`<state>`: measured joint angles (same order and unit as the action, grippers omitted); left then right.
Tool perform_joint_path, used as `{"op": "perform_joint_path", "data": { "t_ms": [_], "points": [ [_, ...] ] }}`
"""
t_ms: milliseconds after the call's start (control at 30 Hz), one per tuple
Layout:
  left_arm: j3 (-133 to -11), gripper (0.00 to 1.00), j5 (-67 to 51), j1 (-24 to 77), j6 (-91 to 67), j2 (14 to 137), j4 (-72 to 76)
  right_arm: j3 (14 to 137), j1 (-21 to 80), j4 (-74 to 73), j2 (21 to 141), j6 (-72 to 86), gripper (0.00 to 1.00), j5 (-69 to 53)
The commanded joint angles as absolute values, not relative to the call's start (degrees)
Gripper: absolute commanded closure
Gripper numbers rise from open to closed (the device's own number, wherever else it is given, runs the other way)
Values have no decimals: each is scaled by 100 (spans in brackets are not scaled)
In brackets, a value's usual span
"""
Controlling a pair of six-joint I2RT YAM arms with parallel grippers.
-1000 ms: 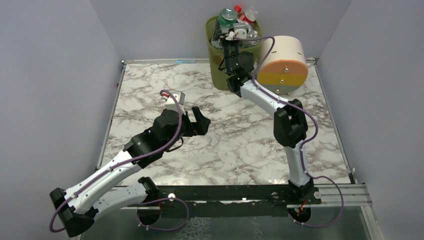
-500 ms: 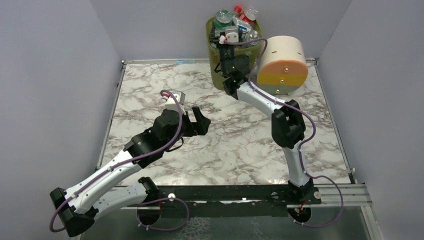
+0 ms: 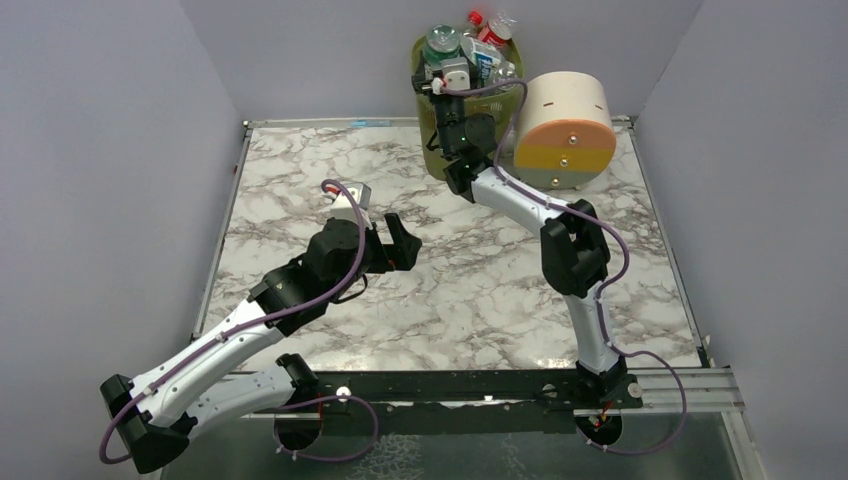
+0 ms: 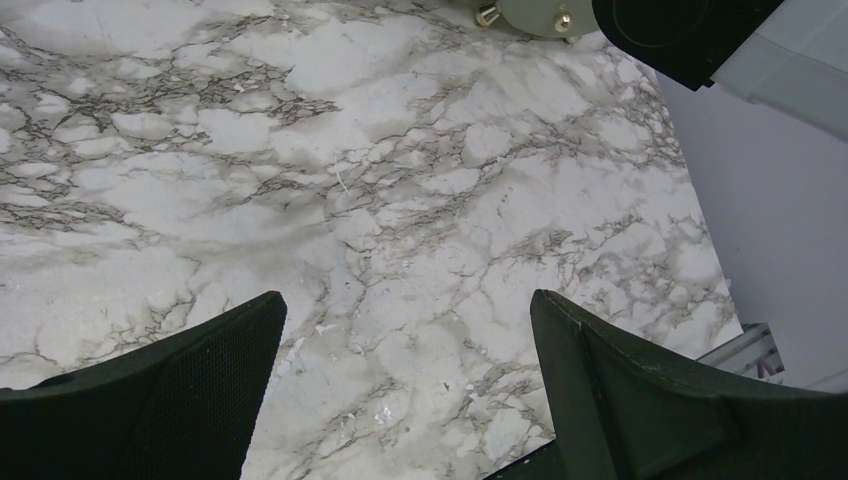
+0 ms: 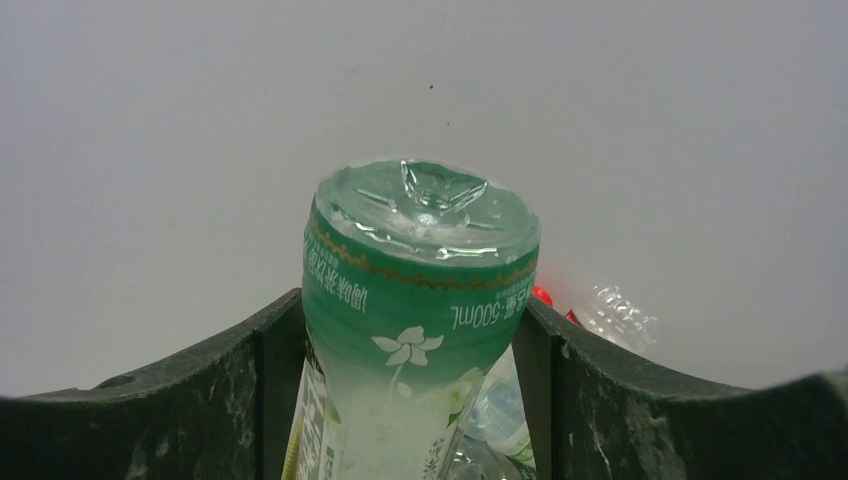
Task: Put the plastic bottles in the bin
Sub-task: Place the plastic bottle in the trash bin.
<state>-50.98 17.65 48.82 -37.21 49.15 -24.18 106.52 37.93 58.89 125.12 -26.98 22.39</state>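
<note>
My right gripper (image 3: 443, 68) is opening around a clear bottle with a green label (image 3: 441, 42), base-up over the top of the olive-green bin (image 3: 432, 142). In the right wrist view the bottle (image 5: 420, 280) fills the gap between both fingers (image 5: 200, 400). Several other bottles (image 3: 488, 40) are piled above the bin's rim; a red cap (image 5: 542, 296) and a clear bottle (image 5: 618, 315) show behind this one. My left gripper (image 3: 400, 243) is open and empty above the marble table (image 4: 400, 180), its jaws wide apart (image 4: 405, 310).
A cream drum with an orange-and-yellow face (image 3: 567, 130) lies just right of the bin. Grey walls close in the table on three sides. The right arm's elbow (image 3: 575, 255) hangs over the table's right half.
My right gripper has shifted slightly left over the bin with the green-labelled bottle still in it. The left arm has not moved.
</note>
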Motion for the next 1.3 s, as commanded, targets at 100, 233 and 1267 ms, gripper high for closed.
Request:
{"op": "perform_joint_path", "data": {
  "t_ms": [100, 233, 1267],
  "points": [
    [-5212, 1, 1786, 4857, -3735, 4949, -2328, 10284, 3836, 4474, 12339, -2081, 15, 2029],
    [-5212, 1, 1769, 4852, -3764, 4944, -2320, 10100, 3841, 4187, 12036, -1722, 12, 1944],
    [-5444, 1, 1657, 4832, -3302, 5166, -2096, 8830, 3832, 1678, 9247, 158, 1, 1770]
  ]
}}
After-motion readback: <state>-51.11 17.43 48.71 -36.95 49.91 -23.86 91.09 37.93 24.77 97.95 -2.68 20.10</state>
